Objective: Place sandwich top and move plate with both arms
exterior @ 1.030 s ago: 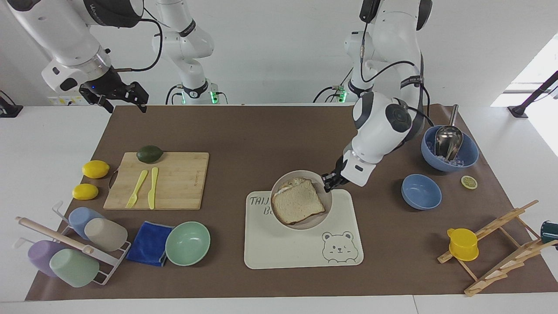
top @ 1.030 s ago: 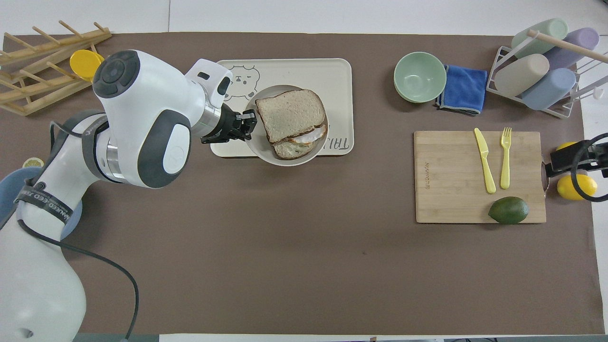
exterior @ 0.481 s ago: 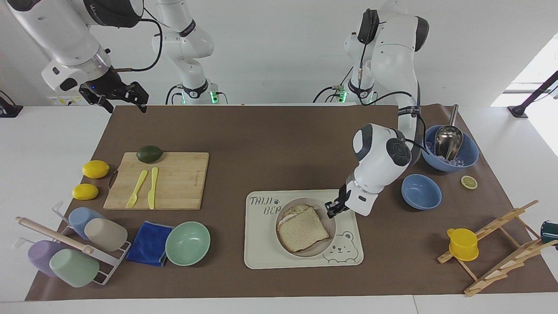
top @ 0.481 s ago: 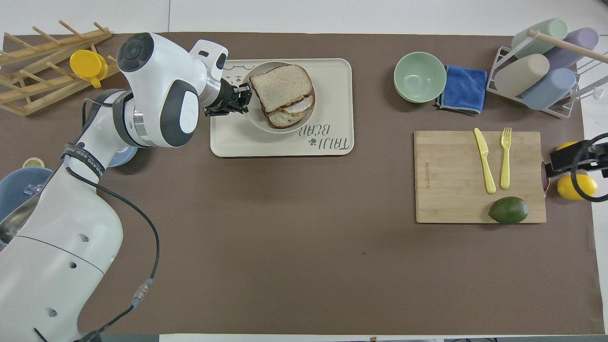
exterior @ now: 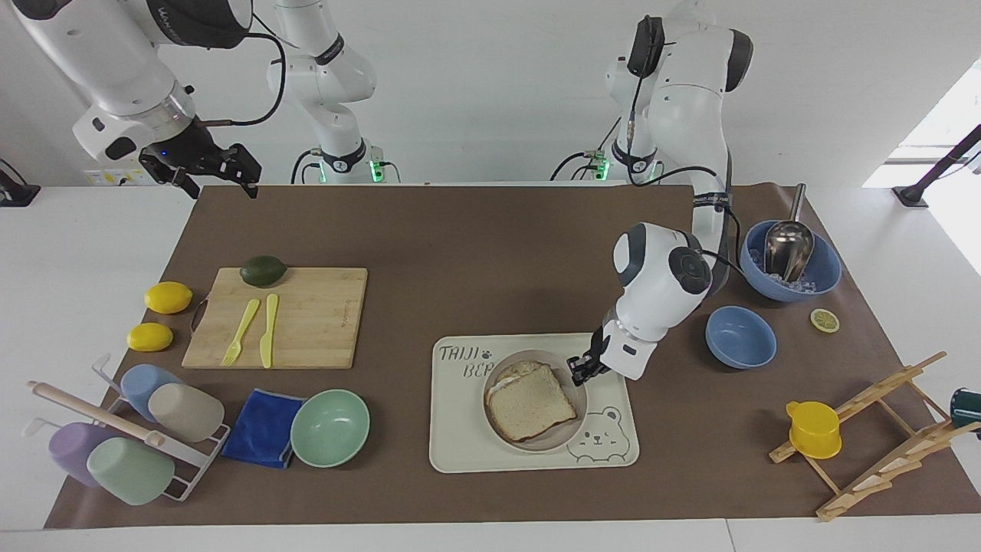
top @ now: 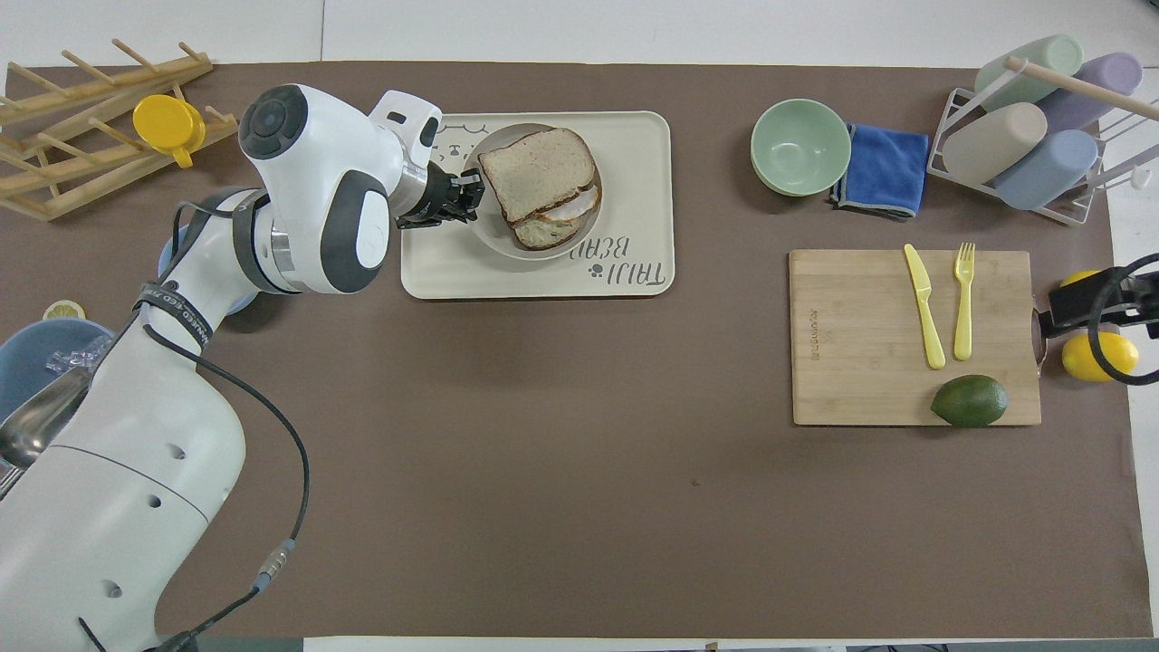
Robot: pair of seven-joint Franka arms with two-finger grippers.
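A robotics lab dressed up as a kitchen. Two white Franka arms (exterior: 667, 284) are bolted at the edge of a white table (exterior: 77, 253), with black cables and green-lit base units against a bare white wall. A brown mat (exterior: 475, 253) covers the table and carries staged kitchenware: a bamboo cutting board (exterior: 306, 322) with a yellow plastic knife (exterior: 268, 330) and fork (exterior: 241, 331), an avocado (exterior: 263, 270), lemons (exterior: 168, 297), a cup rack (exterior: 115, 429), a wooden dish rack (exterior: 881, 429), bowls (exterior: 739, 336), and a cream bear tray (exterior: 460, 445) holding a plate (exterior: 571, 433) with a sandwich (exterior: 530, 402).
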